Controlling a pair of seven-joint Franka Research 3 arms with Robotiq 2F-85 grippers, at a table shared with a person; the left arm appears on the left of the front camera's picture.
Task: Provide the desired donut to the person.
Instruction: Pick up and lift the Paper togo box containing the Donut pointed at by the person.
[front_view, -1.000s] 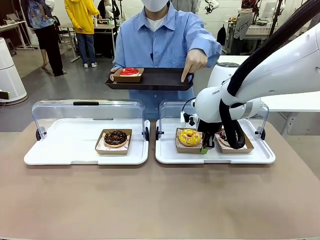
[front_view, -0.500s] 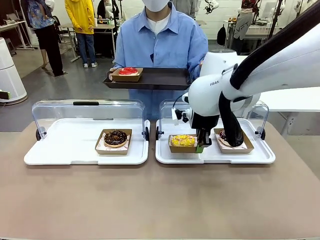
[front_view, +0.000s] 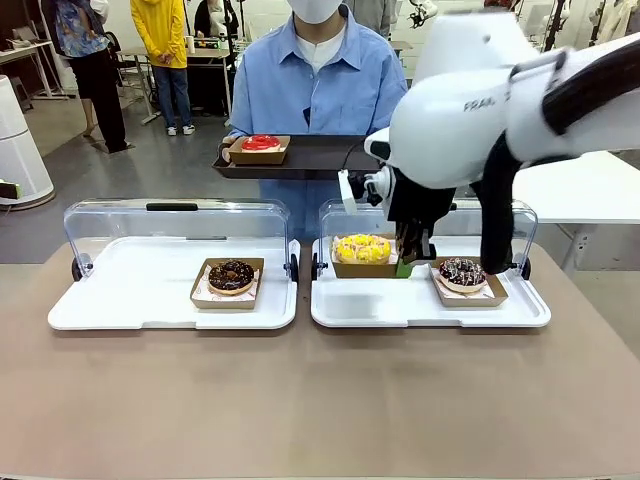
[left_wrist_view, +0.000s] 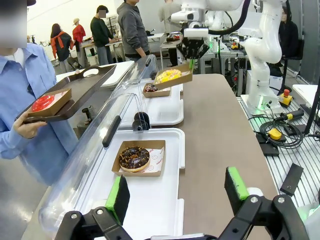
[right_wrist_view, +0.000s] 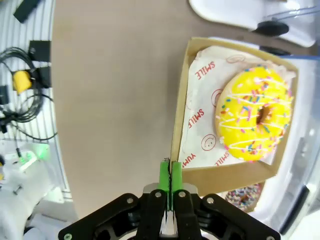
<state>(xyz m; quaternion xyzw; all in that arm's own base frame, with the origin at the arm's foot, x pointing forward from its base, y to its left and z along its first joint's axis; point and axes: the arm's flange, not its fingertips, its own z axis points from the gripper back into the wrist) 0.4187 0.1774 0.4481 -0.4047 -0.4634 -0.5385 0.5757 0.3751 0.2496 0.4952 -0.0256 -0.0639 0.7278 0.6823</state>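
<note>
A yellow sprinkled donut (front_view: 363, 248) in its cardboard box hangs above the right white tray (front_view: 370, 310). My right gripper (front_view: 408, 263) is shut on the box's edge. In the right wrist view the green pads (right_wrist_view: 164, 175) pinch the box wall beside the yellow donut (right_wrist_view: 255, 117). The person (front_view: 320, 85) in a light blue shirt stands across the table and holds a dark tray (front_view: 320, 157) carrying a red donut (front_view: 260, 143). My left gripper (left_wrist_view: 177, 192) is open, held beyond the left end of the left tray, away from a chocolate donut (left_wrist_view: 134, 157).
A chocolate donut (front_view: 231, 276) sits in its box on the left white tray (front_view: 120, 300). A dark sprinkled donut (front_view: 462, 271) lies on the right tray. Both trays have clear lids (front_view: 175, 215) raised at the back. Bare brown tabletop (front_view: 320, 400) lies in front.
My right gripper has lifted the yellow donut's box off the right tray and carried it up toward the person. The person's pointing hand has gone from the dark tray's edge.
</note>
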